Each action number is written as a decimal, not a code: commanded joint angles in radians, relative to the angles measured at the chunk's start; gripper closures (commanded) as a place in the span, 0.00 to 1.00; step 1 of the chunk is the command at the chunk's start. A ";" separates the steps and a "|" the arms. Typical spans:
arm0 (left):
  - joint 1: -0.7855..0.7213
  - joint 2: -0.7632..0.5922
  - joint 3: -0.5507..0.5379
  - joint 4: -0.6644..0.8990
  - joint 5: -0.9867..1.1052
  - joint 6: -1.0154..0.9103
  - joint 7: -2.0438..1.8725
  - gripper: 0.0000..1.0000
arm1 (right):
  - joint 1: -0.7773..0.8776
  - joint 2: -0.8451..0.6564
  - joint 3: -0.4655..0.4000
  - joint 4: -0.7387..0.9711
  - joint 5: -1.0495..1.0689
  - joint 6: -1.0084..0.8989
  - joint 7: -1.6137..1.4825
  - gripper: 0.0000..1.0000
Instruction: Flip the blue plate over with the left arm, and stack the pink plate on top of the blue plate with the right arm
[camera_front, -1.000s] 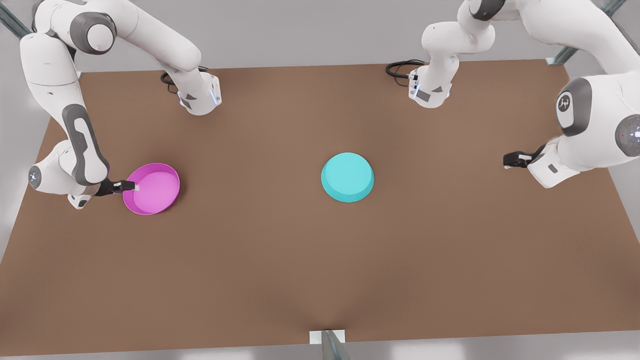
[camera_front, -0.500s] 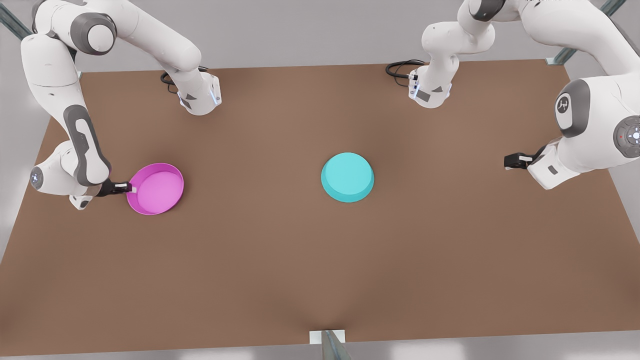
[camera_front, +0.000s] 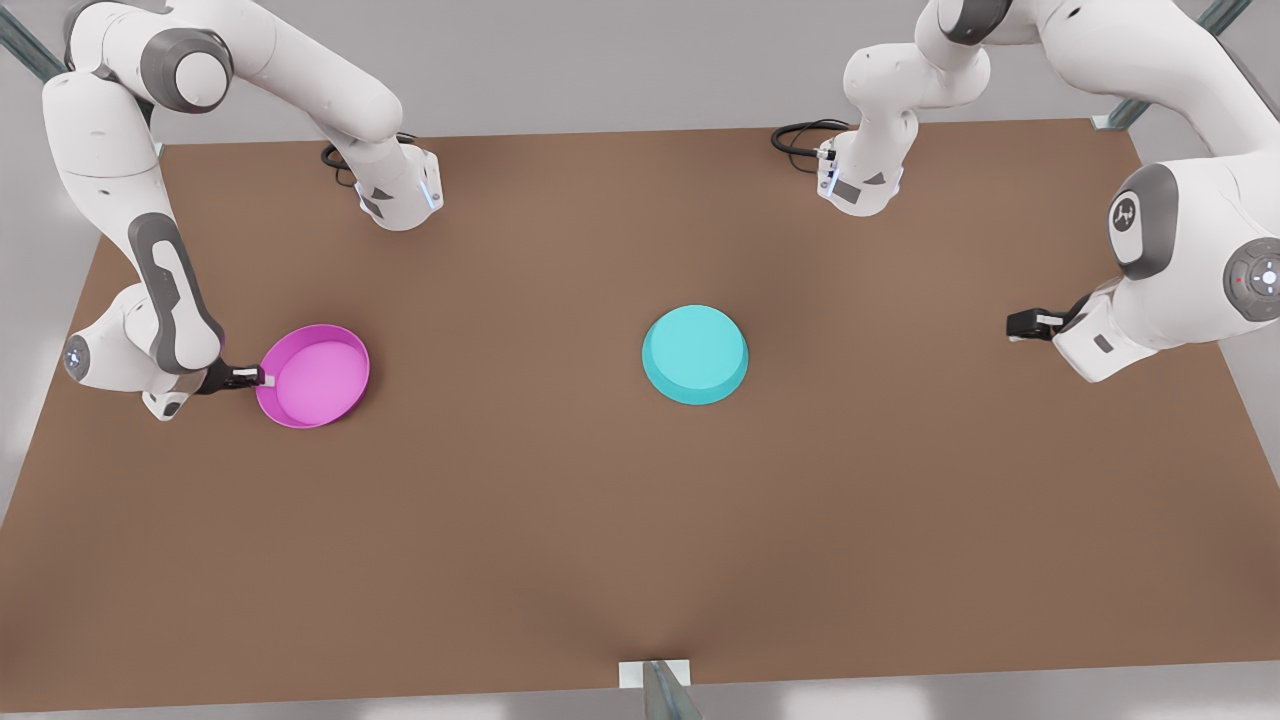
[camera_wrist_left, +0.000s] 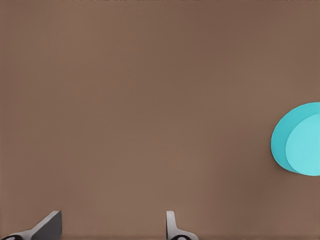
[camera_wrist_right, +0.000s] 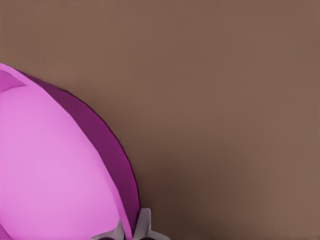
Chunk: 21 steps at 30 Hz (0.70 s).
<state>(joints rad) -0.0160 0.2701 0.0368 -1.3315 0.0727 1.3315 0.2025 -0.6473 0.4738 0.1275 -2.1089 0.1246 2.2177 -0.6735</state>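
Right gripper (camera_front: 262, 376) clenched on the pink plate's (camera_front: 318, 378) rim, plate tilted beyond its fingertips. Left gripper (camera_front: 1012, 324) released, fingers spread; blue plate (camera_front: 694, 354) upside-down, well apart ahead.

I see the table (camera_front: 600, 520) with two plates on it, well apart. The pink plate (camera_front: 314, 377) is on the front view's left. The blue plate (camera_front: 695, 354) is near the middle, upside down, with its flat bottom facing up.

The right gripper (camera_front: 258, 377) is at the pink plate's left edge. Its fingers (camera_wrist_right: 144, 226) pinch the rim, one inside and one outside. That side of the plate is tipped up a bit off the table.

The left gripper (camera_front: 1018, 324) is far out on the front view's right, well apart from the blue plate. Its fingers (camera_wrist_left: 171, 226) are spread wide over bare table. This arm waits.
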 joint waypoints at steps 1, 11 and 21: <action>-0.001 0.000 0.000 0.000 -0.001 0.000 0.000 0.00 | 0.000 0.000 0.000 0.000 -0.010 0.002 0.006 0.79; -0.001 0.003 0.000 0.000 -0.001 0.000 0.000 0.00 | -0.011 -0.084 0.075 0.004 0.039 -0.141 0.054 0.79; 0.005 0.003 0.000 0.000 -0.001 0.000 0.000 0.00 | 0.089 -0.100 0.296 -0.025 0.251 -0.130 0.196 0.79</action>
<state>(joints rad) -0.0093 0.2731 0.0368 -1.3315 0.0720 1.3315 0.2025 -0.5255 0.3741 0.4229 -2.1336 0.4114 2.1034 -0.4732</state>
